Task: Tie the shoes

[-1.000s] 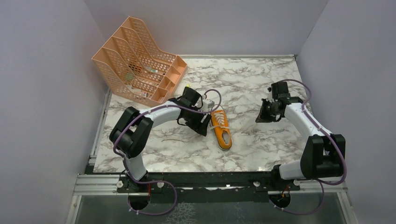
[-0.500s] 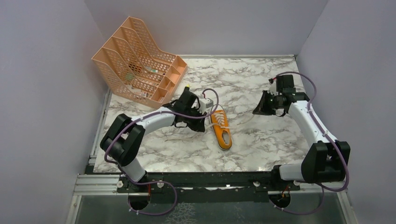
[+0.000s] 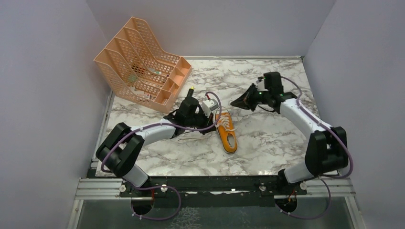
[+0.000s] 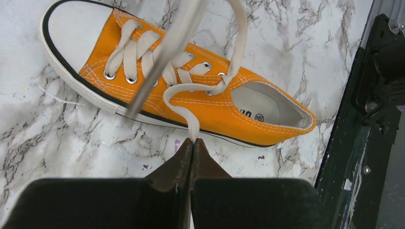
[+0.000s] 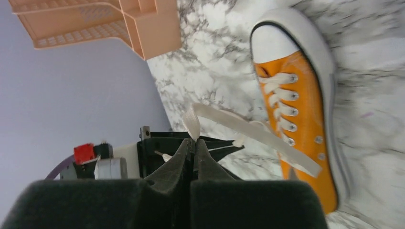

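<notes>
A small orange sneaker (image 3: 226,130) with a white toe cap lies on the marble table, toe toward the back. My left gripper (image 3: 213,126) sits low beside the shoe's left flank. In the left wrist view its jaws (image 4: 192,141) are shut on a white lace (image 4: 184,112) that comes from the upper eyelets of the sneaker (image 4: 210,102). My right gripper (image 3: 235,102) hovers behind and right of the toe. In the right wrist view it (image 5: 193,141) is shut on the other lace (image 5: 239,125), which stretches in the air to the sneaker (image 5: 305,129).
A peach mesh file rack (image 3: 141,62) stands at the back left of the table, also seen as a rack (image 5: 119,24) in the right wrist view. Grey walls close in the left, right and back sides. A black rail (image 3: 215,181) runs along the near edge.
My left gripper has shut on the lace beside the shoe and the left arm has risen a little. The right arm swung left and toward the back, carrying its lace over the shoe.
</notes>
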Action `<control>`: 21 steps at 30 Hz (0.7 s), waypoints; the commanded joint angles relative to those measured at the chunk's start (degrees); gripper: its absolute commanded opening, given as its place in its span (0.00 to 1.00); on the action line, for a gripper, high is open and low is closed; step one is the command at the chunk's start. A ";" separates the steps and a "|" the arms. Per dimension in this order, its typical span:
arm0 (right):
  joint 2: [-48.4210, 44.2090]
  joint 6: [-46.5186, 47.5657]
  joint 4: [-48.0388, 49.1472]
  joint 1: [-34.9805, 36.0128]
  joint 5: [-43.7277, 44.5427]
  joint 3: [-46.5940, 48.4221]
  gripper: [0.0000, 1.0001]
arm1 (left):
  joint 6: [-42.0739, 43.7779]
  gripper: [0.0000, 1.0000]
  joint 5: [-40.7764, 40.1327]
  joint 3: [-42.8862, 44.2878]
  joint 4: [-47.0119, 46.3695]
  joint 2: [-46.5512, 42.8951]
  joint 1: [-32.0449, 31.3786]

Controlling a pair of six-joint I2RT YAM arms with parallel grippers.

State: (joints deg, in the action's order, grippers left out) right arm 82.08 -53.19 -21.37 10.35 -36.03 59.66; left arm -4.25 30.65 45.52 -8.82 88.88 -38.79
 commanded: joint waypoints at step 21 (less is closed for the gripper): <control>27.65 6.41 -6.94 29.21 20.94 18.58 0.00 | -4.93 0.00 1.25 -11.21 -10.98 -12.29 -2.33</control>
State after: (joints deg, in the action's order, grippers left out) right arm 105.51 -53.32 -21.54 37.23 -20.62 73.93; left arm -7.09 30.63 35.59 -17.56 79.02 -40.36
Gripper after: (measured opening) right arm 0.012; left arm 0.005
